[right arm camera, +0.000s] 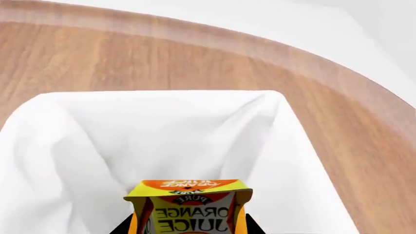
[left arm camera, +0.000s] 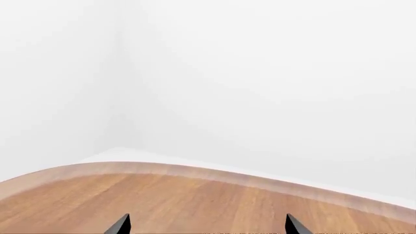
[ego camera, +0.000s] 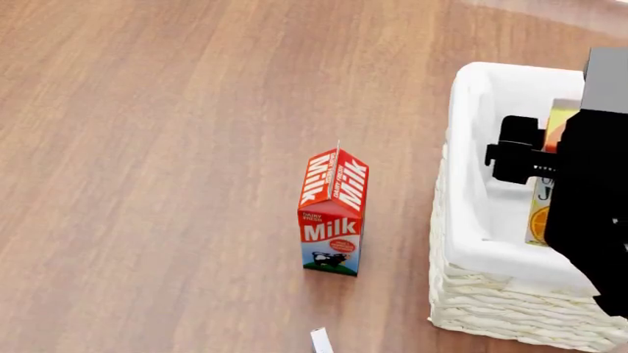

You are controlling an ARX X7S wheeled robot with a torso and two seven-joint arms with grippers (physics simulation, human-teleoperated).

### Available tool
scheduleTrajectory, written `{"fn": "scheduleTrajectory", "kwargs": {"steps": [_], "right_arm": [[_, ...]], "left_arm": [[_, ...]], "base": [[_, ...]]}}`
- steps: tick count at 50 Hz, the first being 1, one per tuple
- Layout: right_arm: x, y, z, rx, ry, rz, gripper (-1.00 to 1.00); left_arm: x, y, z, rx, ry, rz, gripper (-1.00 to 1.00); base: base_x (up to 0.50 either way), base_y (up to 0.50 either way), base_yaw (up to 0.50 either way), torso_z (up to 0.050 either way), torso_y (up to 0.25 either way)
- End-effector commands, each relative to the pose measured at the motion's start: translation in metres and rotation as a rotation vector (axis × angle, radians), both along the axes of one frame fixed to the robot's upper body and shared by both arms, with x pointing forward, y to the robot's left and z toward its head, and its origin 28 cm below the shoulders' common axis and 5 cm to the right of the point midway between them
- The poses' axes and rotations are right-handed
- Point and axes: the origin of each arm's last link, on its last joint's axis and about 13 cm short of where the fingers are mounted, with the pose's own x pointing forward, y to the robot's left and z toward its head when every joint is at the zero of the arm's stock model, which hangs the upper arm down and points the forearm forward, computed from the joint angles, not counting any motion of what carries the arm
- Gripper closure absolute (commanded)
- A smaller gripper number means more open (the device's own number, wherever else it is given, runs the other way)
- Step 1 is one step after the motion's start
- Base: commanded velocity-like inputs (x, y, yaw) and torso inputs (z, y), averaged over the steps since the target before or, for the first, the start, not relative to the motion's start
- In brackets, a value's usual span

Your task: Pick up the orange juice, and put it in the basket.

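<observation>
- Right gripper (right arm camera: 187, 228), black, sits low over the white-lined basket with its two dark fingers on either side of the tall yellow-green and orange gable-top carton lettered "ORANGE JUICE" (right arm camera: 187, 207), pinching it.
- From the head view, that same orange juice carton (ego camera: 546, 187) shows only as a narrow strip behind the black right arm (ego camera: 589, 198), with an orange slice picture near its lower end.
- The carton is inside the rectangular cream-white woven wicker basket (ego camera: 510, 309), over its white cloth liner (right arm camera: 162, 131); whether the carton's base touches the liner I cannot tell, since the arm and the gripper hide it.
- The basket stands on the brown wood-grain tabletop (ego camera: 147, 147), at the right side of the head view.
- A red-and-white gable-top carton marked "Milk" (ego camera: 332, 213) stands upright on the table, to the left of the basket and apart from it.
- A small white object (ego camera: 321, 341) peeks in at the bottom edge of the head view, below the milk carton; too little shows to say what it is.
- Left gripper (left arm camera: 206, 225) shows only as two dark fingertips (left arm camera: 121, 225) set well apart, spread with nothing between them, above bare wood near the table's rounded edge (left arm camera: 195, 170), with pale walls beyond.
</observation>
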Motion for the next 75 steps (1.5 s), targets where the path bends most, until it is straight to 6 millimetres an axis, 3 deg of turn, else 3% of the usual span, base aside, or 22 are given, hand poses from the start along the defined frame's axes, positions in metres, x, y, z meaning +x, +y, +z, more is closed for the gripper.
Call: {"fn": "scheduleTrajectory", "kwargs": {"steps": [1,38,75], "right_arm": [[0.006,-0.003,0.001,0.007,-0.008,-0.015,1.0],[0.017,-0.001,-0.018,-0.008,0.036,-0.022,1.0],[0.018,-0.001,-0.021,-0.01,0.036,-0.009,1.0]], "left_arm": [[0.002,0.0,-0.002,-0.001,0.004,-0.001,-1.0],[0.004,0.0,-0.007,0.006,0.017,-0.001,-1.0],[0.003,0.0,-0.008,0.005,0.019,-0.001,-1.0]], "base": [[0.0,0.0,0.0,0.0,0.0],[0.0,0.0,0.0,0.0,0.001],[0.0,0.0,0.0,0.0,0.001]]}}
